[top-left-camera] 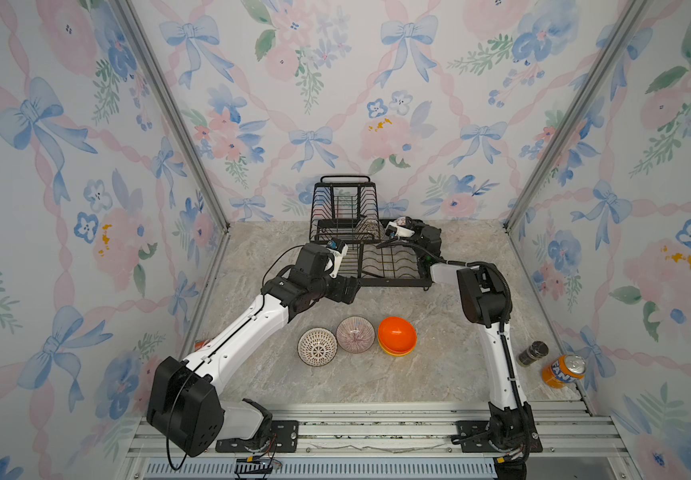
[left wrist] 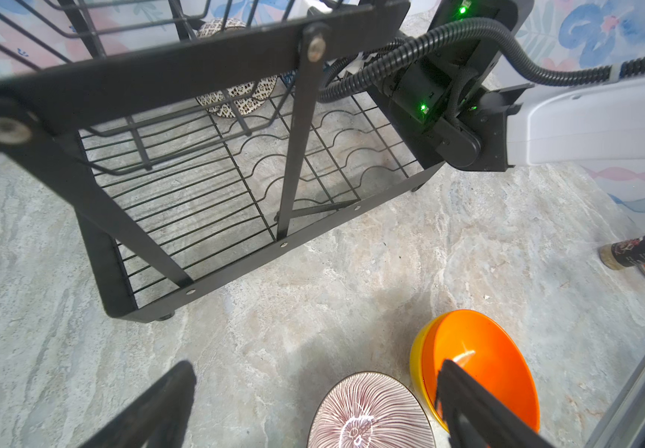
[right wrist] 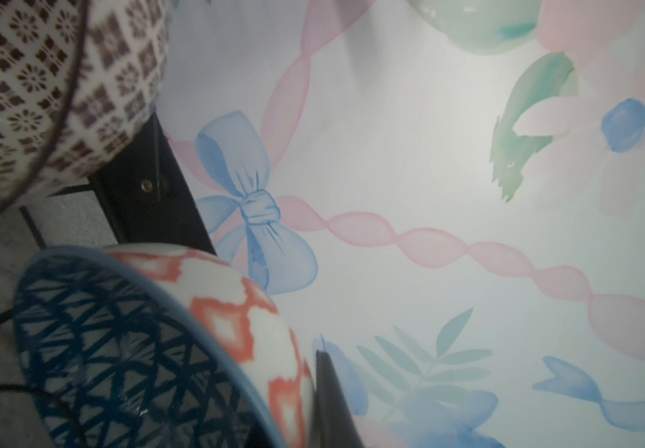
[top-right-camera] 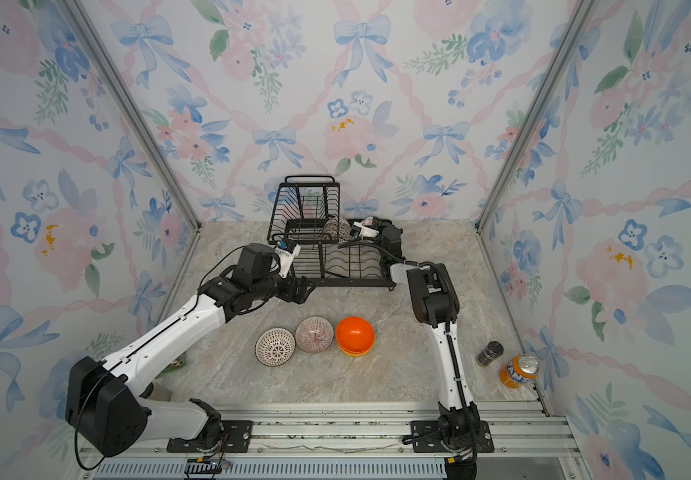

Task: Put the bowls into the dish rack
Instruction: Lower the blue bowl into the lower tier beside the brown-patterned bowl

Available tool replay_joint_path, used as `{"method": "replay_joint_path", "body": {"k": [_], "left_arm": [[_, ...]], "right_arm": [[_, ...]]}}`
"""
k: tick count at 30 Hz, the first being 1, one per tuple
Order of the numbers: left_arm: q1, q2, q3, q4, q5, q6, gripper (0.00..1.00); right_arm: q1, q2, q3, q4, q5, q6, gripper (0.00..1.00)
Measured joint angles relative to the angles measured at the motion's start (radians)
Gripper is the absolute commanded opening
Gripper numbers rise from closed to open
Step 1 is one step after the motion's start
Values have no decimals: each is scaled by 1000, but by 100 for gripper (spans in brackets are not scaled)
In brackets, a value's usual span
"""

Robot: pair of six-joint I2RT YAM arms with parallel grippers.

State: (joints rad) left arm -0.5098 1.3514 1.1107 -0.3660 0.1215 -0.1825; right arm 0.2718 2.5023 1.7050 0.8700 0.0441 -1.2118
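The black wire dish rack (top-left-camera: 393, 283) stands at the back middle of the table. A brown mosaic bowl (top-left-camera: 370, 228) leans on edge inside it, under the raised basket. My right gripper (right wrist: 297, 407) is shut on the rim of the blue bowl with white triangles (right wrist: 119, 349), at the rack's back right corner beside the mosaic bowl (right wrist: 41, 97). My left gripper (left wrist: 315, 366) hangs open and empty by the rack's front left corner (left wrist: 138, 306). On the table in front sit a white lattice bowl (top-left-camera: 317, 347), a pinkish striped bowl (top-left-camera: 355, 334) and an orange bowl (top-left-camera: 397, 333) nested in a yellow one (left wrist: 417, 360).
An orange soda can (top-left-camera: 564, 370) and a dark spice jar (top-left-camera: 532, 353) stand at the right near the wall. A small orange and green packet (top-right-camera: 177, 365) lies by the left wall behind my left arm. Wallpapered walls close in on three sides.
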Motion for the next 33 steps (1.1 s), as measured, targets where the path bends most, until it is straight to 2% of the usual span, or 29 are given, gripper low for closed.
{"method": "replay_joint_path", "body": {"k": [7,12,18,25,29,31,33], "left_arm": [[0,0,-3,0,0,0,98],[0,0,-4,0,0,0,98],[0,0,-9,0,1,0,98],[0,-13,-17,0,3,0,98],[0,-18,-30,0,4,0,98],[0,-21,-40,0,4,0,98],[0,-26,-49,0,3,0,98]], "right_arm": [[-1,-3,-3,-3,0,18,15],[-1,-6,-6,-2,-8,27,24],[-1,-24,-11,-3,-8,33,26],[-1,-64,-44,-2,-11,42,36],[-1,-116,-99,-3,-16,52,50],[-1,-146,-127,-3,-18,60,64],[-1,-174,-151,-3,-18,69,83]]}}
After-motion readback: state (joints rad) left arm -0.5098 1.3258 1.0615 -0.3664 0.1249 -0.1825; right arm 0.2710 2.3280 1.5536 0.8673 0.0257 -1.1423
